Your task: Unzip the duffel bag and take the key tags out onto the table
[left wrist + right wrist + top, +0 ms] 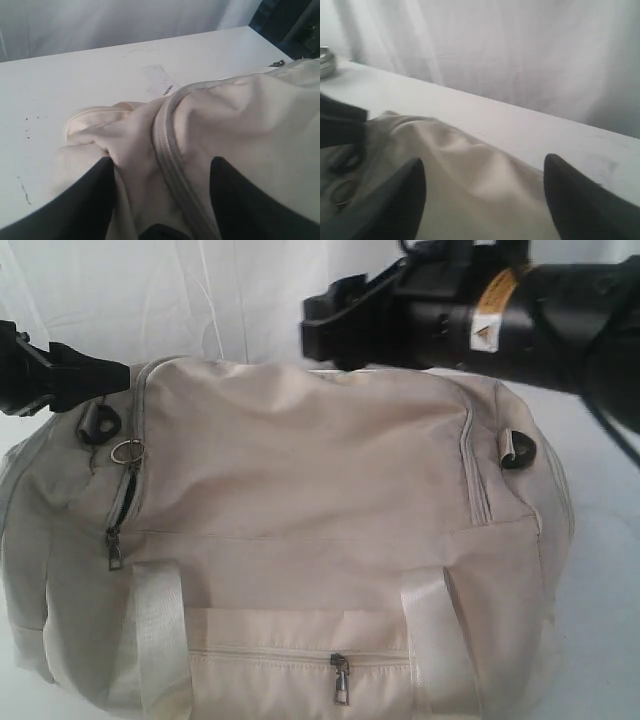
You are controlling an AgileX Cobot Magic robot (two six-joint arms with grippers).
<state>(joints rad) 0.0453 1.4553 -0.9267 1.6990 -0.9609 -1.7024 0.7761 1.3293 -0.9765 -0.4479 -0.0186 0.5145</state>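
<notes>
The cream duffel bag fills the exterior view on the white table, its main zipper shut apart from a short opened stretch at the left end below the brass ring pull. My left gripper hovers at the bag's top left corner. It is open, its fingers astride a fold of fabric and the grey zipper. My right gripper is open above the bag's top panel, touching nothing. The key tags are hidden.
White webbing handles hang down the bag's front, beside the zipped front pocket with its pull. A black strap loop sits at the bag's right end. A white curtain backs the table. A shiny metal object stands far off.
</notes>
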